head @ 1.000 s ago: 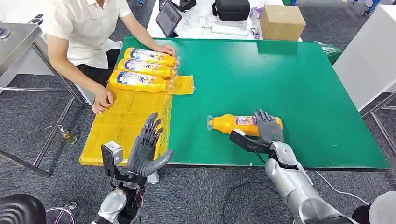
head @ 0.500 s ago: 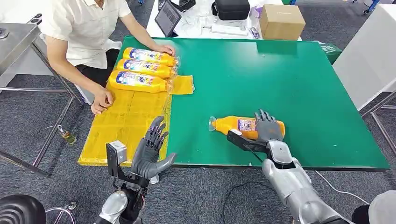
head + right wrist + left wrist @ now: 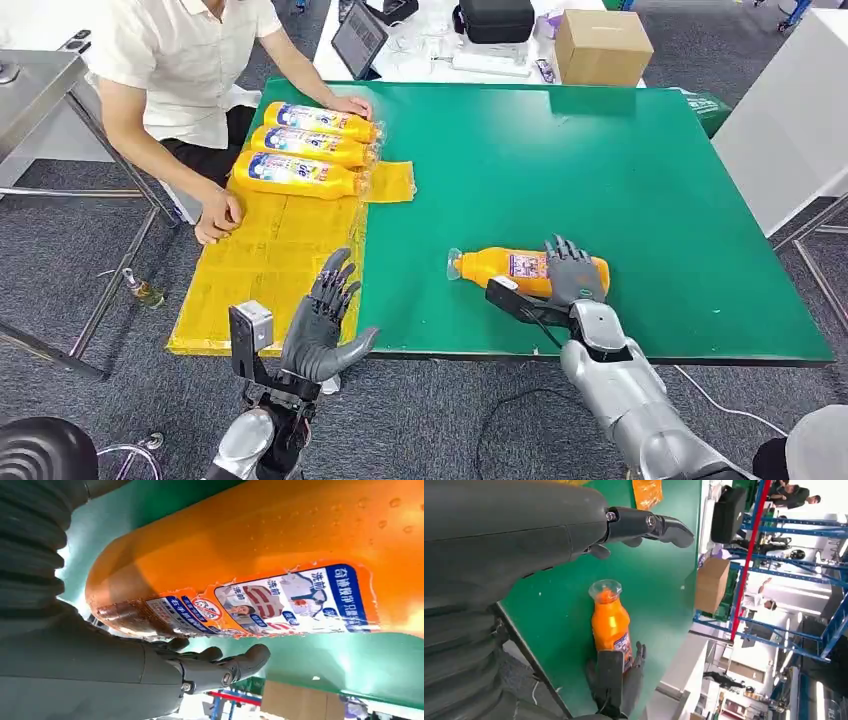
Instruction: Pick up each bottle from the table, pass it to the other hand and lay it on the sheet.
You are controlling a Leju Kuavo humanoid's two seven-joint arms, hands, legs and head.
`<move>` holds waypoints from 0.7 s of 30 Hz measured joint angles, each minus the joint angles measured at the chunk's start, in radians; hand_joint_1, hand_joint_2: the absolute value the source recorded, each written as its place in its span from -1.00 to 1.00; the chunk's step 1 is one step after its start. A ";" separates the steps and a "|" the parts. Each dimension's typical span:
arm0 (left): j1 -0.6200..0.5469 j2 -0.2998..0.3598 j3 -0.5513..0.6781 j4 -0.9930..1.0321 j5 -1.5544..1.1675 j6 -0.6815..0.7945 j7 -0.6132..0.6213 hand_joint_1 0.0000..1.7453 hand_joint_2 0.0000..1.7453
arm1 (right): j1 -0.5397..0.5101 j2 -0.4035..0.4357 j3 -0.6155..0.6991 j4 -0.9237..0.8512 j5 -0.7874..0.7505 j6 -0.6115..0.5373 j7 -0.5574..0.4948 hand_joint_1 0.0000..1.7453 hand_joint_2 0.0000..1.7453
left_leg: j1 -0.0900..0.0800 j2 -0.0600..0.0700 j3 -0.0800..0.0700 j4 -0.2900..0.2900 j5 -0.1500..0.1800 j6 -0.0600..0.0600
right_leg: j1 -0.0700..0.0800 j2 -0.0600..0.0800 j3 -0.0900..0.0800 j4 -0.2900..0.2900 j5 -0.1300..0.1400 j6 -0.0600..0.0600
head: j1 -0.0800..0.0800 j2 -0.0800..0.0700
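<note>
An orange bottle (image 3: pixel 525 270) is seen lying on its side on the green table (image 3: pixel 620 180), near the front edge and right of centre, with its clear cap pointing left. The right hand (image 3: pixel 574 272) is laid over the bottle's thick end, fingers draped across the body past the label; whether a firm grip has been closed cannot be told, since the right wrist view shows the fingers (image 3: pixel 220 667) curved beside the bottle rather than plainly wrapped around it. The left hand (image 3: pixel 325 320) is held up off the table's near edge, fingers spread and empty, just beside the yellow sheet (image 3: pixel 260 270).

Three bottles (image 3: pixel 300 150) are already laid side by side at the far end of that sheet, where a person's hand (image 3: pixel 352 104) rests on the farthest one.

The bottle is judged to be full, so fairly heavy, stiff-walled and round enough to roll. Droplets on its surface suggest a slippery skin. A hold around the wide middle, over the label, is judged safest, leaving the neck end free for the other hand.
</note>
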 measured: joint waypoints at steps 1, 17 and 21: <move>0.000 0.000 0.000 0.000 0.000 0.000 0.000 -1.00 1.00 | 0.000 -0.001 0.000 0.001 -0.001 0.000 0.000 0.54 1.00 | 0.000 0.000 0.000 0.000 0.000 0.000 | 0.000 0.000 0.000 0.000 0.000 0.000 | 0.000 0.000; -0.018 -0.002 -0.001 0.018 0.006 0.002 0.011 -1.00 1.00 | -0.073 -0.022 -0.056 0.203 -0.047 0.024 0.000 1.00 1.00 | 0.000 -0.001 0.007 0.000 -0.001 0.000 | 0.000 0.000 0.007 -0.001 0.000 0.000 | 0.000 0.000; -0.018 -0.002 -0.002 0.021 0.009 0.004 0.012 -1.00 1.00 | -0.076 -0.021 -0.069 0.213 -0.068 0.028 -0.027 1.00 1.00 | 0.000 -0.001 0.010 0.000 -0.001 0.000 | 0.000 0.000 0.010 -0.001 -0.001 0.000 | 0.000 0.000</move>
